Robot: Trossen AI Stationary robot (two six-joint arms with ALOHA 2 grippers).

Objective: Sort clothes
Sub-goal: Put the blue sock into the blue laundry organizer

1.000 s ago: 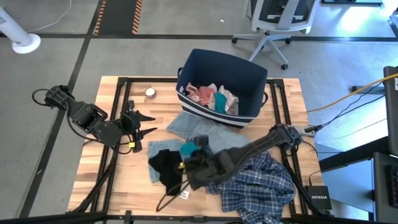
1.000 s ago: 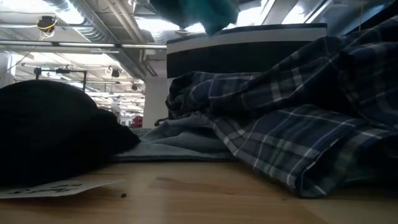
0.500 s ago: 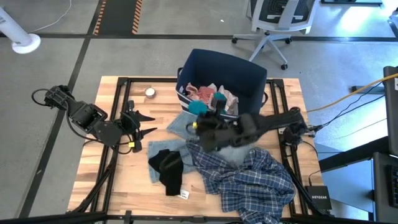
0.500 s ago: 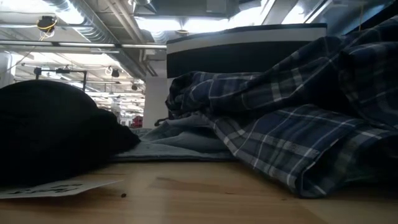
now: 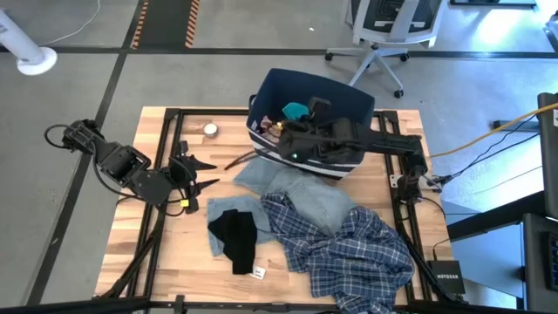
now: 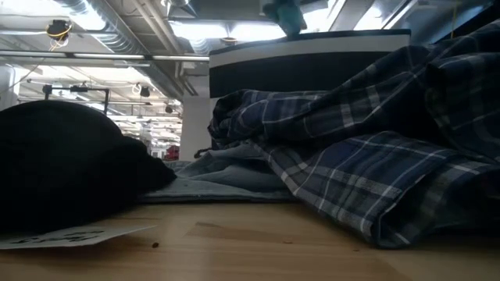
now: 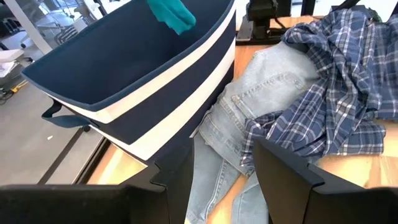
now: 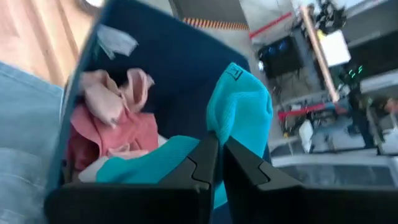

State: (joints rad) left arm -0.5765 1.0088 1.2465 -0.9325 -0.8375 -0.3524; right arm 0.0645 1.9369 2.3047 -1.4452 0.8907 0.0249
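1. One small teal cloth piece [image 5: 295,111] hangs above the navy fabric bin with white stripes [image 5: 349,103], near the table's far edge. The right gripper [image 8: 217,152] is pinched tight on it, probably so it can drop inside.
2. Pink clothes [image 8: 115,115] already lie in the bin, so this looks like the spot for small pieces.
3. Big things wait on the wooden table [image 5: 157,253]: the light blue denim jeans [image 5: 305,192] just in front of the bin, the blue-white plaid shirt [image 5: 349,253] toward the near right corner, and a black piece [image 5: 235,235] near the middle.
4. The left gripper [image 5: 196,173] waits near the left edge, fingers apart, holding nothing.
5. The right wrist view shows inside the bin. The low view shows the teal piece high over the bin's rim.
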